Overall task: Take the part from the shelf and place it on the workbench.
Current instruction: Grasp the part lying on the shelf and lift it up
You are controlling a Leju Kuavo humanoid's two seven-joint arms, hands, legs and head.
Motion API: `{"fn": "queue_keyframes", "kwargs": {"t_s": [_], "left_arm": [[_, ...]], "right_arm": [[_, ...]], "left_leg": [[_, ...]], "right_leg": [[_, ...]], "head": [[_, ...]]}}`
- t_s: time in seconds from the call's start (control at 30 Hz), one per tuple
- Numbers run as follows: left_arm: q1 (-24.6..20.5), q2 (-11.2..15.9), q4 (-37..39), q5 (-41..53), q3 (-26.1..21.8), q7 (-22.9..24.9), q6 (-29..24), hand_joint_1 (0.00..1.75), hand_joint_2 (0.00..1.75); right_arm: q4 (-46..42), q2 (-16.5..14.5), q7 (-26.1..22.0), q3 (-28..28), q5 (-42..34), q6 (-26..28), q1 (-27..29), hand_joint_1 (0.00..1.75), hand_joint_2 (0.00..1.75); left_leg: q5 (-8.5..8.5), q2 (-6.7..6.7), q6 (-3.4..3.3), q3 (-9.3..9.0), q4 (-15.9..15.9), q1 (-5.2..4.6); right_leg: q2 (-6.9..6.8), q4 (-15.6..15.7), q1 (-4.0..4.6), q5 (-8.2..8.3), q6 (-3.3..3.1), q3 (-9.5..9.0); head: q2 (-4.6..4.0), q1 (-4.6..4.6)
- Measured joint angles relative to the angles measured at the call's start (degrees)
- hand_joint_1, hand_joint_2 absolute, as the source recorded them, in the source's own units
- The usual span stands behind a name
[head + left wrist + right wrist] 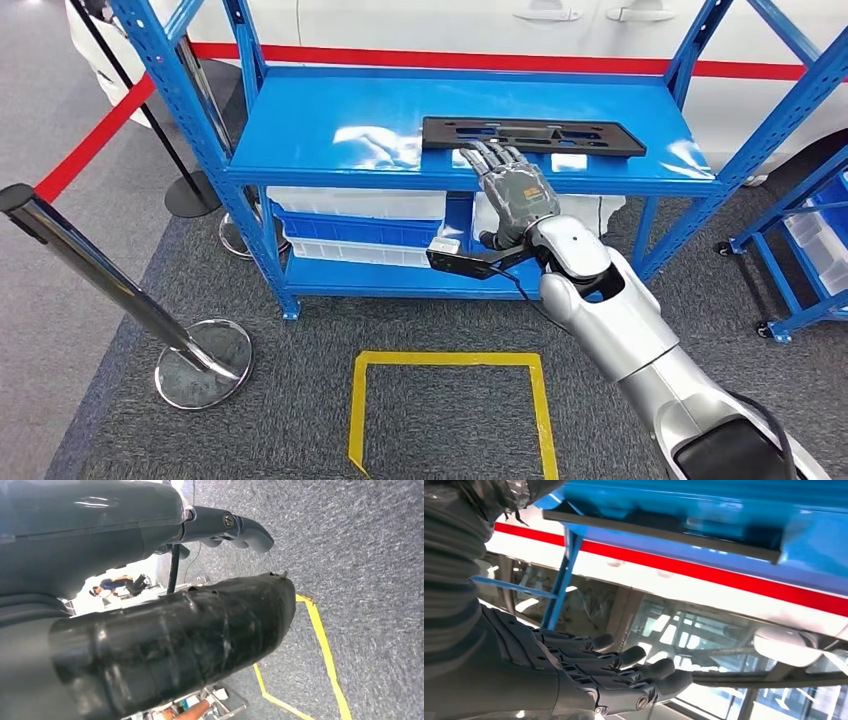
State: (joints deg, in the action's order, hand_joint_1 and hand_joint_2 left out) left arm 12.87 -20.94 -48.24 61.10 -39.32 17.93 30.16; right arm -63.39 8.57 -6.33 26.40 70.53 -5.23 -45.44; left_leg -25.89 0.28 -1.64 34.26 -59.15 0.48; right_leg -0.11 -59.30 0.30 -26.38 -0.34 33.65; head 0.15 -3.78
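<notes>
Right hand [512, 195] open beside part [532, 135]

Right arm [640, 340] reaching from lower right toward frame centre; right hand [512, 192] empty, fingers [624, 657] straight and apart.

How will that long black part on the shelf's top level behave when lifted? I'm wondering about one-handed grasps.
The black part looks like a flat, thin moulded panel with cut-outs, so probably stiff and light for its length. It is long, and the right hand reaches near its left portion, so lifted there it may tilt. The blue shelf looks glossy, so a push would likely slide it.
</notes>
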Motion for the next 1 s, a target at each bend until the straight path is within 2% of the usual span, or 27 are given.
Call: {"fn": "queue_keyframes", "kwargs": {"t_s": [0.07,0.1,0.13,0.2,0.23,0.27,0.3,0.33,0.37,0.4,0.47,0.53,0.6,0.63,0.67,0.73,0.77,0.8,0.83,0.87,0.9,0.93,0.97,1.0], "left_arm": [[0.0,0.0,0.0,0.0,0.0,0.0,0.0,0.0,0.0],[0.1,0.0,0.0,0.0,0.0,0.0,0.0,0.0,0.0],[0.1,0.1,0.0,0.0,0.0,0.0,0.0,0.0,0.0],[0.2,0.1,0.0,-0.1,0.0,0.0,0.1,0.0,0.0],[0.1,0.1,0.0,-0.2,0.0,-0.1,0.2,0.0,0.0],[0.1,0.1,0.0,-0.4,0.0,-0.3,0.3,0.0,0.0],[0.1,0.1,0.0,-0.5,0.0,-0.5,0.5,0.0,0.0],[0.1,0.1,0.0,-0.6,0.0,-0.7,0.5,0.0,0.0],[0.0,0.1,0.1,-0.6,0.0,-0.9,0.5,0.0,0.0],[-0.1,0.1,0.2,-0.5,0.1,-1.1,0.5,0.0,0.0],[-0.5,0.1,0.4,-0.5,0.1,-1.3,0.4,0.0,0.0],[-0.6,0.1,0.5,-0.4,0.2,-1.3,0.5,0.0,0.0],[-0.5,0.0,0.5,-0.3,0.2,-1.4,0.5,0.0,0.0],[-0.4,0.0,0.6,-0.3,0.2,-1.5,0.5,0.0,0.0],[-0.4,0.0,0.6,-0.3,0.2,-1.5,0.5,0.0,0.0],[-0.4,0.0,0.7,-0.3,0.2,-1.6,0.5,0.0,0.0],[-0.4,0.0,0.7,-0.3,0.2,-1.7,0.5,0.0,0.0],[-0.3,0.0,0.7,-0.3,0.2,-1.7,0.5,0.0,0.0],[-0.3,0.0,0.7,-0.2,0.1,-1.7,0.5,0.0,0.0],[-0.2,0.0,0.8,-0.2,0.1,-1.7,0.5,0.0,0.0],[-0.1,-0.2,1.0,-0.2,0.1,-1.8,0.5,0.0,0.0],[-0.1,-0.2,1.1,-0.3,0.1,-1.7,0.5,0.0,0.0],[-0.1,-0.3,1.3,-0.4,0.1,-1.7,0.5,0.0,0.0],[-0.2,-0.4,1.4,-0.6,0.2,-1.7,0.5,0.0,0.0]], "right_arm": [[0.0,0.0,0.0,0.0,0.0,0.0,0.0,0.0,1.75],[0.0,0.0,0.0,0.0,0.0,0.0,-0.1,0.0,1.75],[-0.1,0.0,0.0,0.0,0.0,0.0,-0.1,0.0,1.75],[0.0,-0.2,0.0,0.0,0.4,-0.3,-0.1,0.0,1.75],[0.3,-0.6,0.2,0.1,1.4,-0.9,-0.2,0.0,1.75],[1.2,-1.5,0.5,0.4,3.0,-1.6,-0.3,0.0,1.75],[2.8,-2.9,1.0,1.0,5.0,-2.0,-0.6,0.0,1.75],[4.8,-4.5,1.7,1.8,6.8,-2.0,-0.9,0.0,1.75],[7.0,-6.2,2.2,2.7,8.0,-1.4,-1.3,0.0,1.75],[9.1,-7.6,2.5,3.5,8.6,-0.8,-1.7,0.0,1.75],[12.0,-9.6,2.7,4.6,8.9,0.1,-2.6,0.0,1.75],[13.7,-10.7,2.6,5.2,8.9,0.3,-3.4,0.0,1.75],[14.6,-11.3,2.4,5.7,8.9,0.2,-3.7,0.0,1.75],[14.9,-11.4,2.3,5.8,8.9,0.2,-3.9,0.0,1.75],[15.3,-11.5,2.2,6.0,8.9,0.1,-4.1,0.0,1.75],[16.0,-11.6,2.2,6.3,8.9,0.0,-4.2,0.0,1.75],[16.4,-11.7,2.2,6.3,8.9,0.0,-4.1,0.0,1.75],[16.7,-11.7,2.2,6.4,8.9,0.0,-4.0,0.0,1.75],[17.0,-11.7,2.2,6.5,8.9,0.0,-4.0,0.0,1.75],[17.2,-11.7,2.2,6.5,8.8,0.0,-4.0,0.0,1.75],[17.5,-11.7,2.2,6.5,8.8,0.0,-4.0,0.0,1.75],[17.8,-11.7,2.2,6.6,8.8,0.0,-4.0,0.0,1.75],[18.0,-11.7,2.2,6.6,8.7,0.0,-4.0,0.0,1.75],[18.1,-11.7,2.2,6.7,8.5,0.1,-4.1,0.0,1.75]], "left_leg": [[-0.22,0.02,0.61,0.07,-0.2,0.04],[-0.99,0.0,0.91,0.47,-1.2,0.04],[-2.35,-0.03,1.18,1.38,-3.3,0.07],[-5.81,-0.07,1.61,4.72,-10.4,0.22],[-6.85,-0.06,1.8,6.41,-13.8,0.29],[-6.88,-0.06,1.98,7.43,-15.7,0.36],[-5.81,-0.05,2.12,7.34,-15.4,0.45],[-3.93,-0.04,2.2,6.16,-12.8,0.55],[-1.94,0.0,2.21,4.38,-8.9,0.63],[-0.75,0.04,2.18,2.54,-5.2,0.58],[-0.47,-0.03,1.6,0.52,-1.0,0.44],[-1.18,-0.31,0.73,-0.08,-0.4,0.44],[-1.66,-0.48,-0.01,-1.3,0.0,0.59],[-1.99,-0.53,-0.31,-2.07,0.2,0.65],[-2.4,-0.53,-0.5,-2.74,0.4,0.65],[-3.43,-0.63,-0.64,-3.98,0.6,0.63],[-4.08,-0.75,-0.65,-4.75,0.7,0.6],[-4.83,-0.88,-0.64,-5.67,0.7,0.55],[-5.65,-0.99,-0.63,-6.78,0.8,0.46],[-6.55,-1.07,-0.63,-7.99,1.0,0.33],[-7.42,-1.06,-0.59,-9.17,1.1,0.2],[-8.19,-1.11,-0.44,-10.15,1.5,0.14],[-8.82,-1.09,-0.18,-10.96,2.1,0.18],[-9.05,-0.98,0.14,-11.87,2.6,0.23]], "right_leg": [[0.03,0.6,-0.26,0.35,-0.36,-0.19],[-0.01,0.9,-0.46,0.56,-0.61,-0.36],[-0.07,1.2,-0.68,0.75,-0.84,-0.53],[-0.08,1.4,-0.74,0.42,-1.23,-0.56],[-0.05,1.3,-0.73,0.14,-1.37,-0.57],[0.03,1.2,-0.73,-0.18,-1.47,-0.65],[0.17,1.0,-0.76,-0.38,-1.42,-0.82],[0.36,0.8,-0.82,-0.63,-1.26,-1.06],[0.52,0.5,-0.88,-0.97,-1.0,-1.33],[0.62,0.2,-0.82,-1.38,-0.66,-1.47],[0.53,0.0,-0.6,-2.04,0.0,-1.66],[0.42,-0.2,-0.46,-2.16,0.55,-2.07],[0.32,-1.9,-0.58,-2.11,0.98,-1.76],[0.28,-4.2,-0.65,-2.32,1.18,-0.48],[0.23,-7.4,-0.7,-2.76,1.37,1.64],[0.22,-14.0,-0.69,-4.68,1.59,6.99],[0.23,-15.7,-0.66,-5.6,1.54,9.17],[0.23,-15.6,-0.6,-5.92,1.36,10.56],[0.24,-13.8,-0.5,-5.04,1.02,11.09],[0.25,-10.5,-0.29,-2.62,0.46,11.03],[0.29,-6.6,0.05,1.61,-0.27,10.74],[0.29,-3.5,0.46,5.0,-0.89,10.31],[0.28,-1.3,0.89,7.54,-1.39,9.79],[0.33,-0.2,1.25,8.56,-1.79,9.21]], "head": [[0.0,0.0],[0.0,-0.03],[0.0,-0.05],[-0.01,-0.08],[-0.01,-0.07],[-0.01,-0.07],[-0.01,-0.07],[-0.01,-0.08],[-0.02,-0.08],[-0.02,-0.08],[-0.01,-0.02],[0.01,0.03],[0.0,0.07],[-0.01,0.1],[-0.01,0.13],[0.0,0.15],[0.01,0.15],[0.0,0.16],[0.0,0.15],[-0.01,0.16],[-0.02,0.13],[-0.01,0.08],[-0.01,0.08],[0.0,0.11]]}}
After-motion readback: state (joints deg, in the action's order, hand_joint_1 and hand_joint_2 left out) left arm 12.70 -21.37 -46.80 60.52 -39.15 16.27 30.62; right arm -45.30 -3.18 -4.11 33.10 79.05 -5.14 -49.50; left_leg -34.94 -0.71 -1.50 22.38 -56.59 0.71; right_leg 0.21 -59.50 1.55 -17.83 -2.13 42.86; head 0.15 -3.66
